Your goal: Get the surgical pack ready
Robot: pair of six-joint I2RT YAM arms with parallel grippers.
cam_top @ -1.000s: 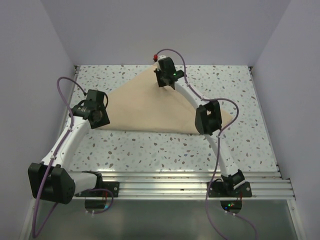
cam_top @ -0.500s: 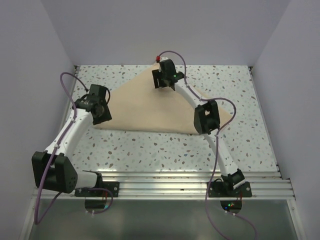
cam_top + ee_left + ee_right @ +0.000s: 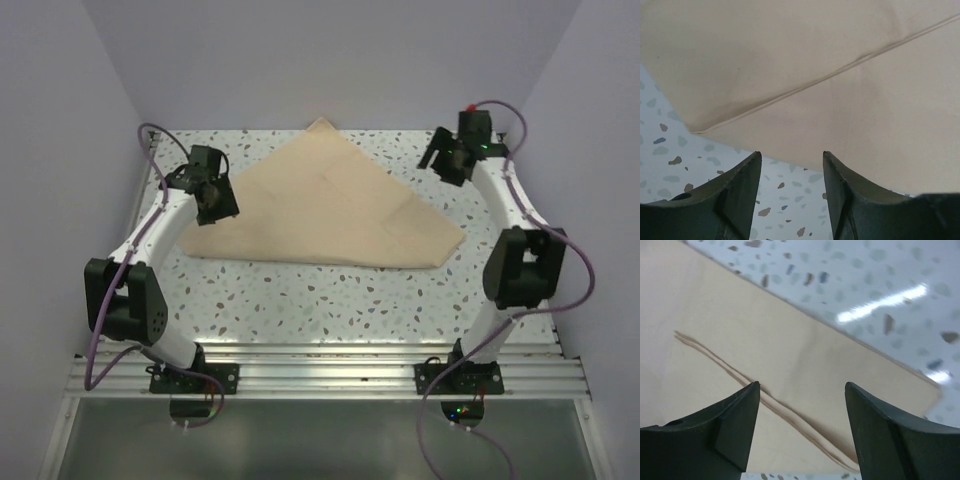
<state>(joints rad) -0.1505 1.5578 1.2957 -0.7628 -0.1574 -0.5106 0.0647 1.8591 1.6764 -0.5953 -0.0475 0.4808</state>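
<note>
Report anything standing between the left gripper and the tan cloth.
Nothing visible does. The left gripper hangs open at the left edge of the cloth, with only air between them.

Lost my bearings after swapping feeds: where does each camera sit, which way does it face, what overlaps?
Top external: fixed above and behind, looking down on speckled terrazzo table and folded tan-beige cloth wrap; left arm and right arm show, bases at bottom.
Left wrist: on left arm, facing down at cloth edge and table; open left jaws at bottom.
Right wrist: on right arm, likewise; open right jaws at bottom.
Shared: all see cloth and table.
</note>
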